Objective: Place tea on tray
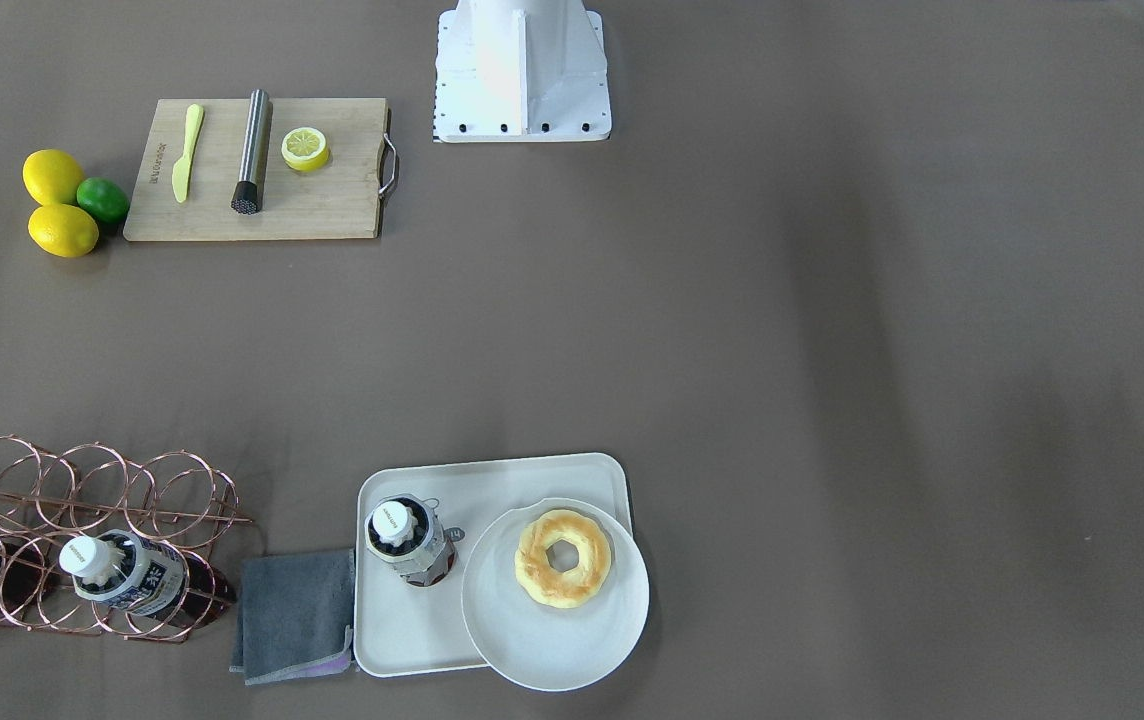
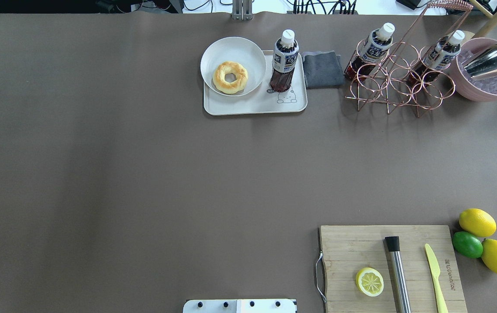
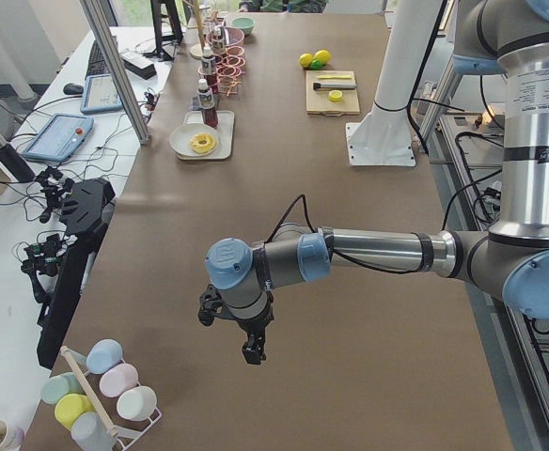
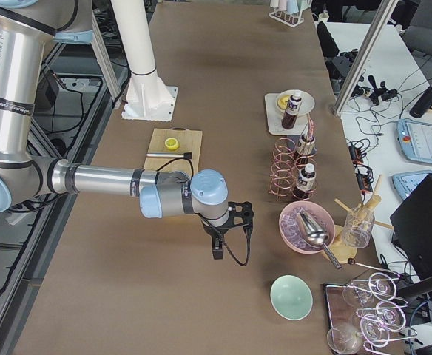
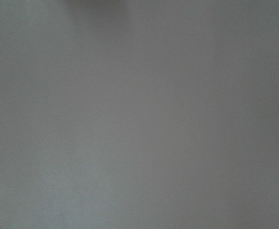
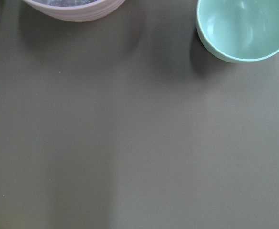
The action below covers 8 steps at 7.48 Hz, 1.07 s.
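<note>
One tea bottle (image 2: 284,61) with a white cap stands upright on the off-white tray (image 2: 253,105), beside the bear drawing; it also shows in the front view (image 1: 410,545). Two like bottles (image 2: 374,48) (image 2: 442,54) lie in the copper wire rack (image 2: 398,80). My left gripper (image 3: 253,352) hangs over bare table at the robot's left end, far from the tray. My right gripper (image 4: 217,251) hangs over bare table at the right end, near a pink bowl. Both show only in the side views, so I cannot tell whether they are open or shut.
A round white plate (image 2: 248,50) with a doughnut (image 2: 230,77) overlaps the tray. A grey cloth (image 2: 323,68) lies between tray and rack. The pink ice bowl (image 2: 487,89), a mint bowl (image 6: 244,28), a cutting board (image 2: 361,248) and lemons (image 2: 477,222) are on the right.
</note>
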Motion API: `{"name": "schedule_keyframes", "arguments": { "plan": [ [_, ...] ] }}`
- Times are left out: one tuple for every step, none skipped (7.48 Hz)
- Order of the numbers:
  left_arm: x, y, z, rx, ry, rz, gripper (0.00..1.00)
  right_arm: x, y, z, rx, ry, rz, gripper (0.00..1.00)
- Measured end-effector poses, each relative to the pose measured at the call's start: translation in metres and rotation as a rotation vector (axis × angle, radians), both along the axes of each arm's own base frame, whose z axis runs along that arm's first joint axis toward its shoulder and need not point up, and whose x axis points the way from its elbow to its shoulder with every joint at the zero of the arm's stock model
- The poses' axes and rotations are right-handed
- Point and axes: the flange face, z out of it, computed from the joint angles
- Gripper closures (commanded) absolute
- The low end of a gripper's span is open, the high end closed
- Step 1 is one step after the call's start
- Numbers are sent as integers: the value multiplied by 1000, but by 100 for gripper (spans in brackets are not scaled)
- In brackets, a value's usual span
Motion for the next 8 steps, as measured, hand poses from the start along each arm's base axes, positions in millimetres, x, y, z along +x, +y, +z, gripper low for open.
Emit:
{"name": "schedule_keyframes", "arguments": {
  "plan": [
    [-1,1,1,-3,-3,-2,1,0,-1,-1,2,0,1,0],
    [-3,2,2,-5,-4,-4,1,0,-1,-1,1,0,2,0],
    [-3,3,3,-7,-4,-6,1,0,-2,-2,2,1,3,0],
    [-6,5,6,-12,-5,-12,1,0,-3,-2,4,3,3,0],
    [-9,13,11,-24,-3,-19,1,0,-3,-2,4,5,3,0],
    [-11,18,15,-29,-2,-23,1,0,-3,-1,4,7,2,0],
    [-12,20,16,-31,-2,-25,1,1,-3,0,2,10,4,0],
    [-11,20,16,-32,-2,-25,1,1,-3,1,-3,12,6,0]
  ]
}}
